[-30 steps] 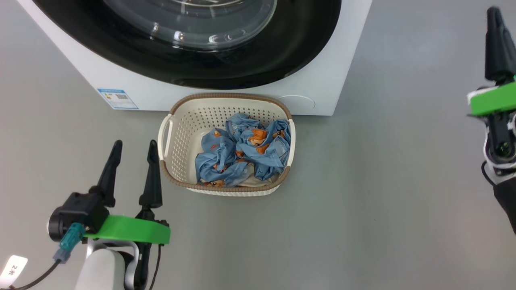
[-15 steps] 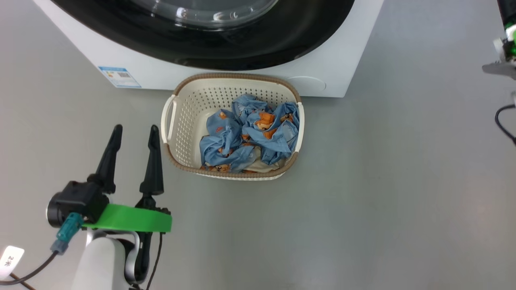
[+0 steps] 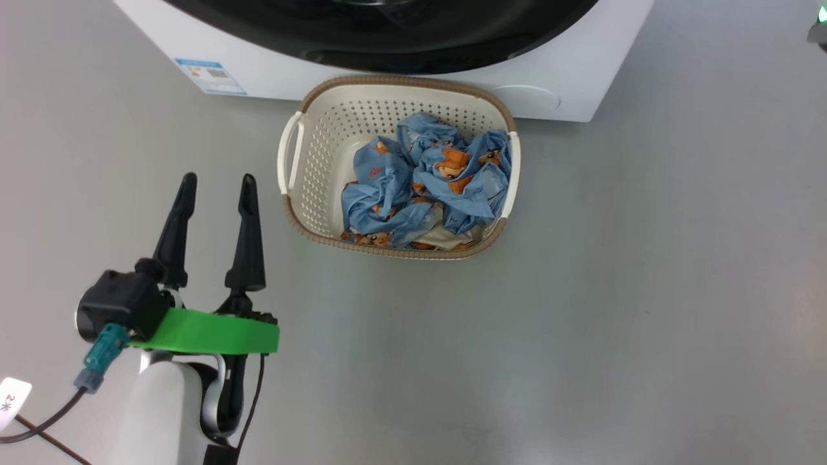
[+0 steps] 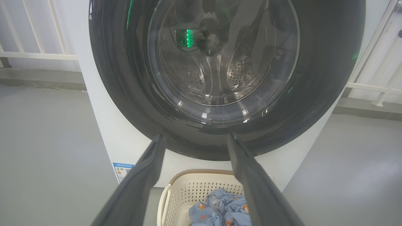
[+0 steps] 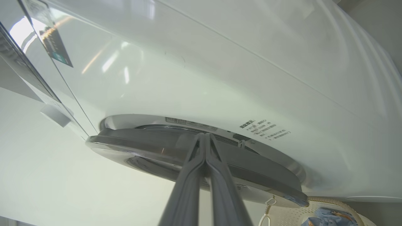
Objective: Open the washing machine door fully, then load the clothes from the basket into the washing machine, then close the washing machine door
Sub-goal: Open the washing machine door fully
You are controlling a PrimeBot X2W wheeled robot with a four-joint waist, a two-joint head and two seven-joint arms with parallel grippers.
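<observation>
Door point(image 4: 106, 78): ajar. Right gripper point(image 5: 204, 135): fingers pressed together, empty, tips at door rim. Left gripper point(image 3: 218, 177): spread wide, empty; basket point(image 3: 400, 79) at two o'clock. Risk: tips slipping off glossy rim.

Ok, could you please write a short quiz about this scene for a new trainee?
1. True or false: the clothes lie in the basket.
2. The left end effector is: A open, B shut on clothes, C shut and empty.
3. Which end effector has its fingers pressed together close to the washing machine door?
Key: 1 true; 2 A; 3 the right end effector.
</observation>
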